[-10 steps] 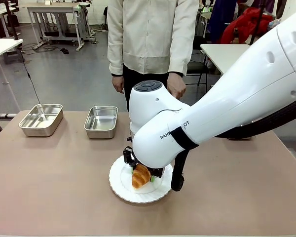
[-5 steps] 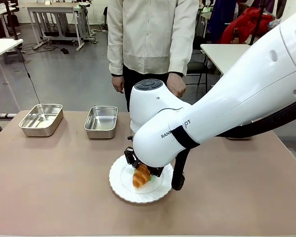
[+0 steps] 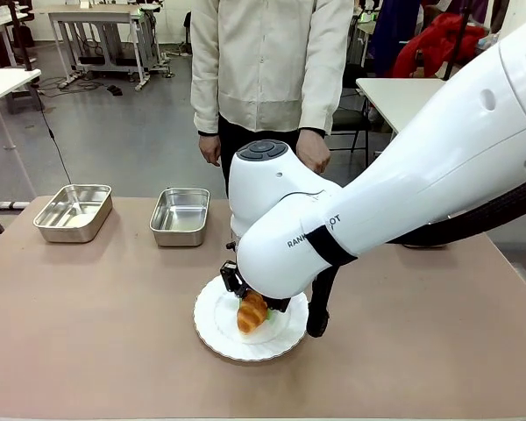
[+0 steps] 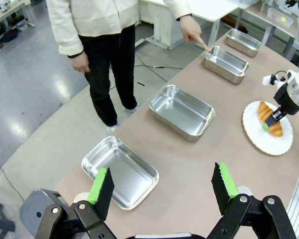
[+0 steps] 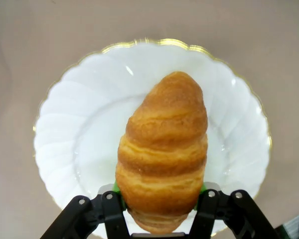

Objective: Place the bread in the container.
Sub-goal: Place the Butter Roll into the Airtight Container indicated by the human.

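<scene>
Stretching behind the person is a workshop floor of grey concrete (image 3: 131,123), with white work tables (image 3: 96,22) and cables at the back. Nearer, the brown table (image 3: 96,324) is matte and bare along its near edge. The white right arm (image 3: 403,184) reaches across its middle. At the far side a person in a cream jacket (image 3: 267,61) stands; in the left wrist view their hand (image 4: 193,34) points a finger down at the rim of a stainless-steel container (image 4: 226,63), third in a row of four trays.

A scalloped white plate (image 3: 217,326) with a gilt edge sits near the table's middle. Over it the right gripper (image 5: 158,211) is clamped on the croissant (image 5: 164,149), green pads pressed to both flanks of its lower end; whether the bread touches the plate I cannot tell. The left gripper (image 4: 162,186) hangs high above the table's end, its jaws wide apart and empty.
</scene>
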Tool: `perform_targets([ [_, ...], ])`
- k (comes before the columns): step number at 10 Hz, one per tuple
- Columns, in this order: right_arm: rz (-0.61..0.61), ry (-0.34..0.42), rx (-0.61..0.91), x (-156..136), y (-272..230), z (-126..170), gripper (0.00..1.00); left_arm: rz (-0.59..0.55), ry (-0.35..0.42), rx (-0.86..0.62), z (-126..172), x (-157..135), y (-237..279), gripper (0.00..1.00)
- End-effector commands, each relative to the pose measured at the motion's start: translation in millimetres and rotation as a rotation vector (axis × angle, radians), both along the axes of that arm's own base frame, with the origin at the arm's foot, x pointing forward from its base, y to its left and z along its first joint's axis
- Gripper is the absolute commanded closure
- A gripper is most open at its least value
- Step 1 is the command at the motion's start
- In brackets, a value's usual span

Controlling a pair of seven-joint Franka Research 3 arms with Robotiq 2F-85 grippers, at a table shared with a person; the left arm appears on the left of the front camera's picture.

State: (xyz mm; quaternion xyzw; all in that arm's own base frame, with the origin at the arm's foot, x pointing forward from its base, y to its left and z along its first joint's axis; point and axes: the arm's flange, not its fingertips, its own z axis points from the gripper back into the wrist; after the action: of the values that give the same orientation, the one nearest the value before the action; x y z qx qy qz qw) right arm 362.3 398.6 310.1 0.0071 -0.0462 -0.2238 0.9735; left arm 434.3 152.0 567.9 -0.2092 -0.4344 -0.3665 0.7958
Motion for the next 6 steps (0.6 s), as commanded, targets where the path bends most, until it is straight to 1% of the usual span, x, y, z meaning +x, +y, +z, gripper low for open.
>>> perform_targets([
  [1, 0.13, -0.123, -0.04, 6, -18, 45, 0.45, 0.002, -0.009, -0.009, 2, -1, 0, 0.0],
  [2, 0.177, -0.12, -0.016, 9, -25, 69, 0.45, 0.002, -0.009, -0.009, 2, -1, 0, 0.0],
  [3, 0.218, -0.138, -0.008, 14, -32, 91, 0.45, 0.002, -0.009, -0.009, 2, -1, 0, 0.0],
  [4, 0.249, -0.181, -0.053, 28, -44, 114, 0.45, 0.002, -0.009, -0.009, 2, -1, 0, 0.0],
  [5, 0.289, -0.181, -0.034, 47, -56, 129, 0.45, 0.002, -0.009, -0.009, 2, -1, 0, 0.0],
  [6, 0.336, -0.165, -0.01, 69, -69, 141, 0.45, 0.002, -0.009, -0.009, 2, -1, 0, 0.0],
])
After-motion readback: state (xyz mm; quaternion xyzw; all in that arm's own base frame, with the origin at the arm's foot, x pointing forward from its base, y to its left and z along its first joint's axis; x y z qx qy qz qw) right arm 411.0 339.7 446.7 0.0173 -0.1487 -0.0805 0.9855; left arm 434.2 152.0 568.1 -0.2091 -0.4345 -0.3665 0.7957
